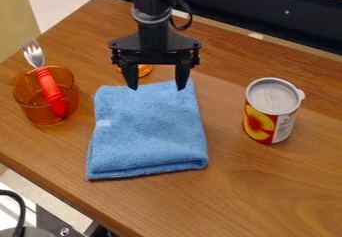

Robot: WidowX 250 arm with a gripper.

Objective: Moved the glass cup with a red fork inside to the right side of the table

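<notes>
- The glass cup point(33, 100), clear orange, stands upright near the left edge of the view, on the surface, just beside the blue cloth and apart from it.
- In it leans a fork point(49, 86), its red handle down inside the cup and its metal tines up past the rim, tipped toward the upper left.
- A can point(269, 110) stands upright on the right side of the view, well apart from the cloth, its grey top facing up and its wrapper showing yellow-orange fruit on red, with a white panel.
- The tool point(157, 86) hangs over the far edge of the cloth, its two fingers spread wide with nothing held between them.
- Behind it sits a small orange thing point(144, 70), partly hidden; what it is I cannot tell.
- The blue cloth point(150, 126) lies folded flat in the middle, between cup and can, with a small pale tag at its left side.
- The surface point(287, 196) is brown wood with visible grain, set at a slant in the view.
- Beyond it runs a dark panel point(254, 13); a pale yellowish block point(17, 18) stands at the upper left, and a black cable point(22, 216) curves at the lower left.
</notes>
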